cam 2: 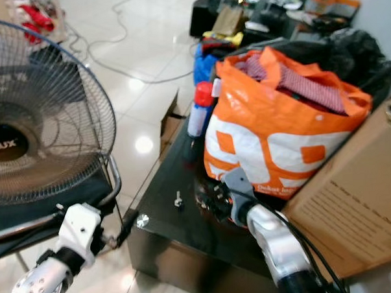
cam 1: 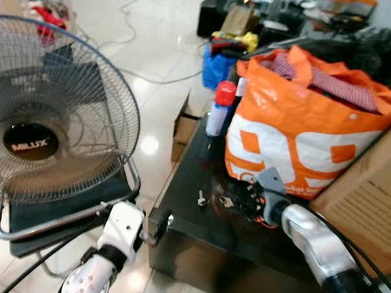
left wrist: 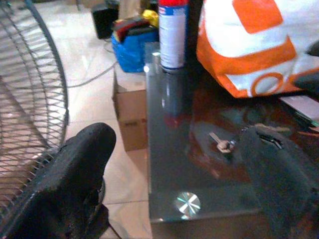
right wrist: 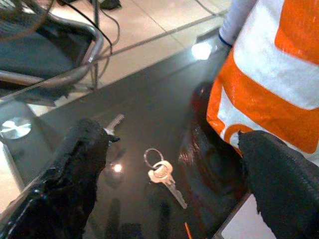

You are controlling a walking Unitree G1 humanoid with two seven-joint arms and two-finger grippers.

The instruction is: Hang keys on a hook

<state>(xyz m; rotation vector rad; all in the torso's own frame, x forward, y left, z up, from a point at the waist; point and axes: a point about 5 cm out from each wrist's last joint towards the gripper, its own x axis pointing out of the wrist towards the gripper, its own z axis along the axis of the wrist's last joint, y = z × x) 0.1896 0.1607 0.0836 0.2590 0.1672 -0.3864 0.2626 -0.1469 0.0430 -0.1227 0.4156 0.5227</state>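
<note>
lying flat on the dark glossy surface (cam 1: 185,205), the keys (right wrist: 162,174) are not yet picked up, so the task is judged to be at its start: the grasp, the carry and the hanging are all left, and no hook can be made out. the right tool (right wrist: 169,169) is held over the keys with its fingers spread wide, one on each side, nothing gripped. the left tool (left wrist: 174,179) is poised near the surface's corner, fingers also wide apart and empty, with the keys seen between them further on. an orange and white bag (cam 1: 298,129) stuffed with cloth is stood just behind the keys, a red-capped spray can (cam 1: 220,110) beside it, and a cardboard box (cam 1: 373,197) to the right. a milux fan (cam 1: 45,120) is seen on a chair at the left; cables are trailed across the pale tiled floor (cam 1: 152,44), and clutter is piled beyond.
</note>
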